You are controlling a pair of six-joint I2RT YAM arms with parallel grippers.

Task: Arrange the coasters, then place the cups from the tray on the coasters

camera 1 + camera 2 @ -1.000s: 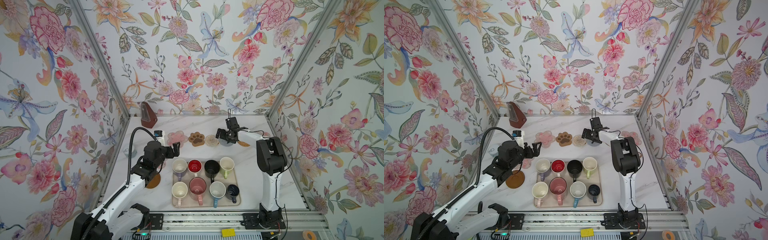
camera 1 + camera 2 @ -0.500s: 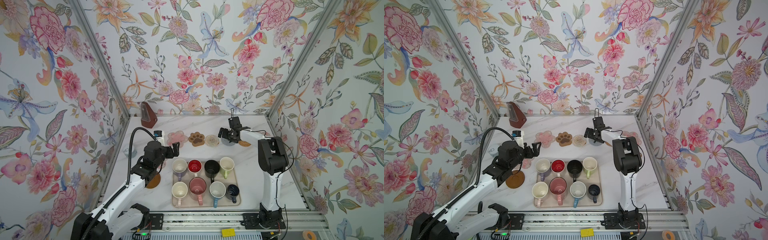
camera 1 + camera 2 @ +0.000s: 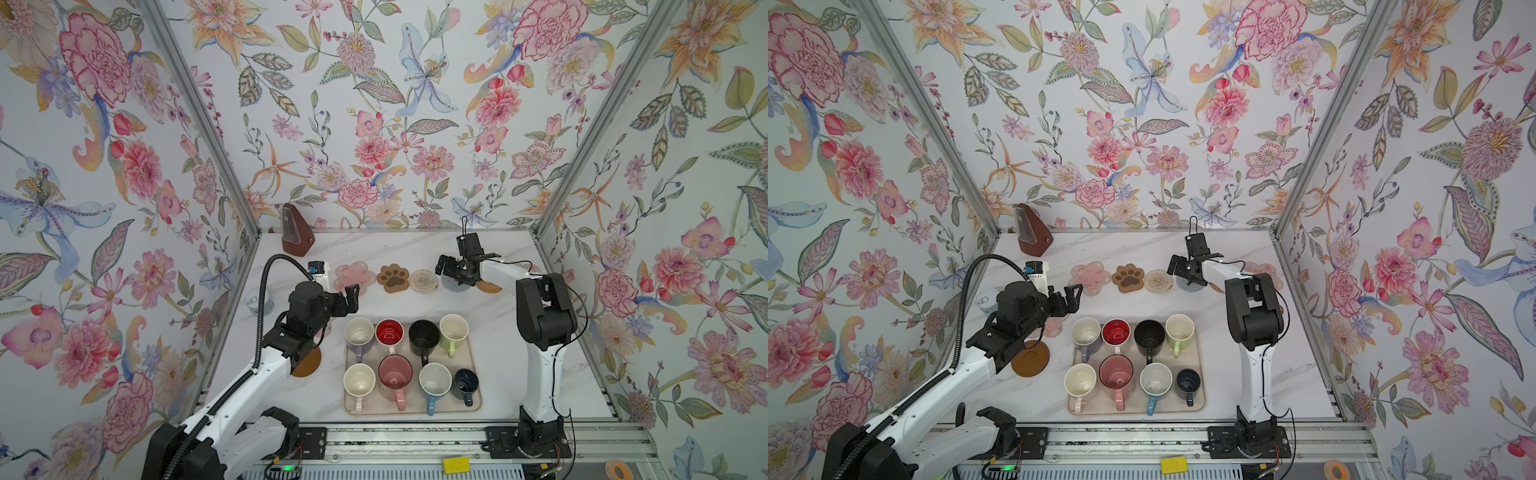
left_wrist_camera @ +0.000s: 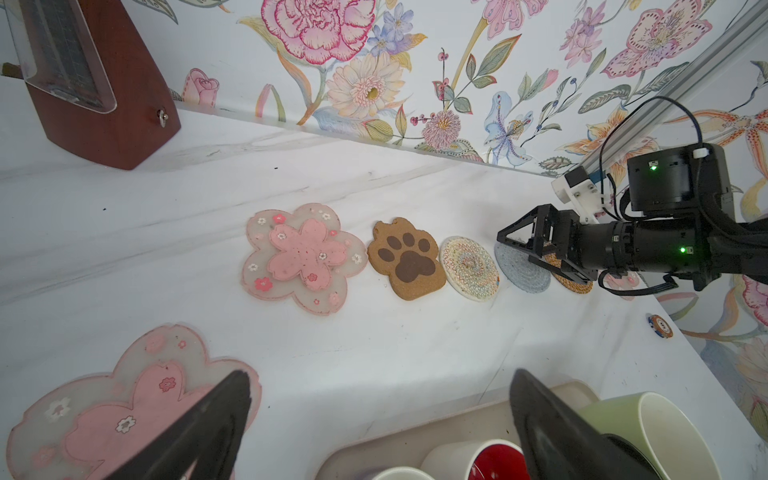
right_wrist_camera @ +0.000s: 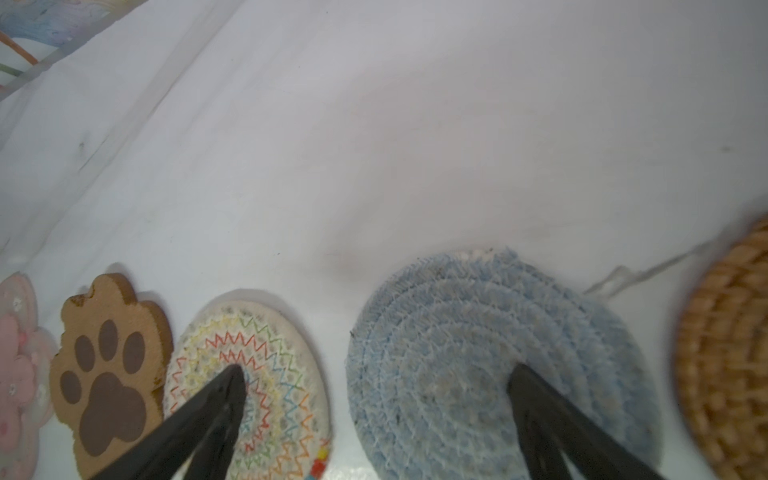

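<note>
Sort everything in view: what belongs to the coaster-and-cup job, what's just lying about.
Job: flower coasters, paw coaster, cream woven coaster, grey woven coaster, rattan coaster, brown disc, mugs, tray.
Lying about: metronome, pale-blue can, poker chip.

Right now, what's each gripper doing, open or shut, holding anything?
Left gripper: open, holding nothing.
Right gripper: open, holding nothing.
</note>
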